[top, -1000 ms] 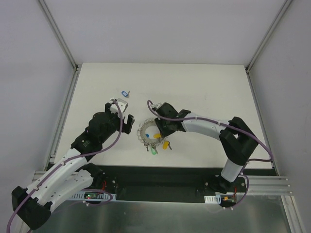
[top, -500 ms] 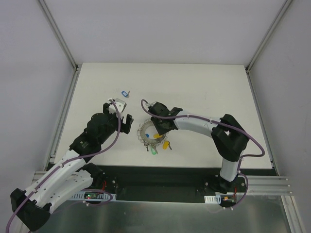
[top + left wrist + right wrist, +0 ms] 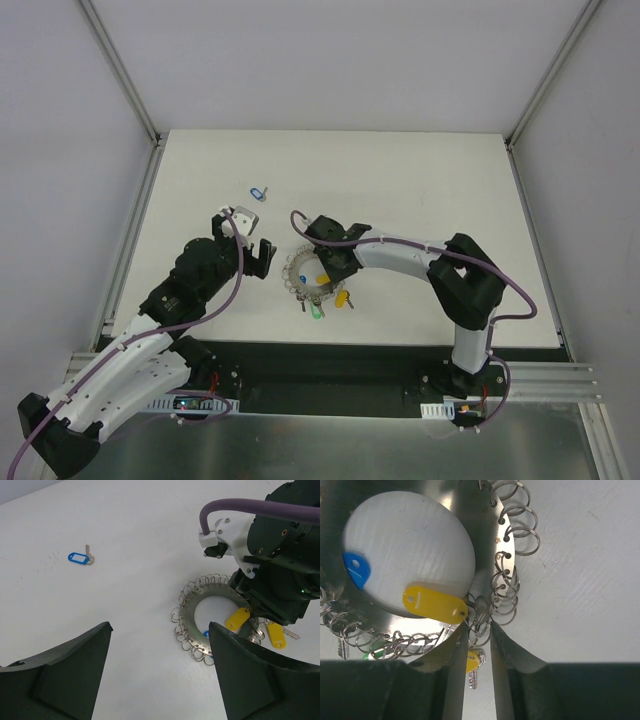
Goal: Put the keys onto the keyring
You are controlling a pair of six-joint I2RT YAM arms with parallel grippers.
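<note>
Shift: right arm's elbow swung in toward mid-frame over the past second, its hand nudged slightly up and left over the ring; left arm barely changed.
Right hand [image 3: 477, 630]: fingers drawn to a slim gap, still closing over the keyring's rim, lower right of the wrist view.
Left hand [image 3: 160, 632]: spread wide, holding nothing, hovering just left of the ring in the overhead view.
Keyring [image 3: 188, 617]: flat on the worktop [image 3: 400, 180], centre of the overhead frame, half under the right hand.
Keys: yellow-tagged key [image 3: 434, 604] hooked at the rim beside the right fingers, tag lying across the centre hole. Second yellow tag [image 3: 275, 634], green tag [image 3: 317, 312] and small blue tag [image 3: 356, 569] also at the ring. Blue-tagged key [image 3: 79, 557] lying loose, well apart, upper left of the left wrist frame.
Step in hand: probably about to steady or pry one loop so a key can go on.
Done well: fingers kept to a slim gap at the rim; ring left flat, not dragged; left hand kept still, clear of the ring.
</note>
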